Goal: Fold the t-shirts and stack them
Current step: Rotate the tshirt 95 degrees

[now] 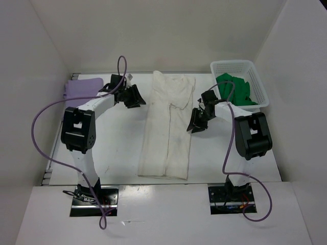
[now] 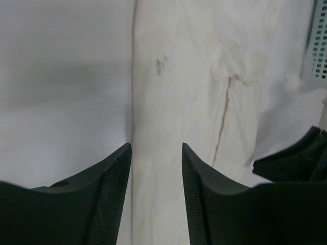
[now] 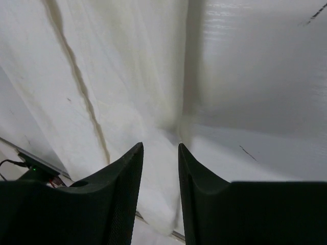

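Here, the long cream white cotton t-shirt, folded lengthwise into a narrow strip, lies down the middle of the white surface, its collar end toward the back wall and its hem near the arm bases. The left end effector hovers just beside the strip's left edge near the far end, its jaws parted with only cloth below them; in the left wrist view that end effector sits right over the straight folded edge of the cream shirt. The right end effector hangs just beside the strip's right edge, also parted and gripping nothing; in its wrist view the right end effector sits above the shirt's right edge, bare surface to its right. Wide bare bands of surface flank the strip on both sides. The folded lavender purple cloth t-shirt rests at the far left corner, well apart. The bright green cloth t-shirt lies crumpled inside the white plastic mesh basket at the far right.
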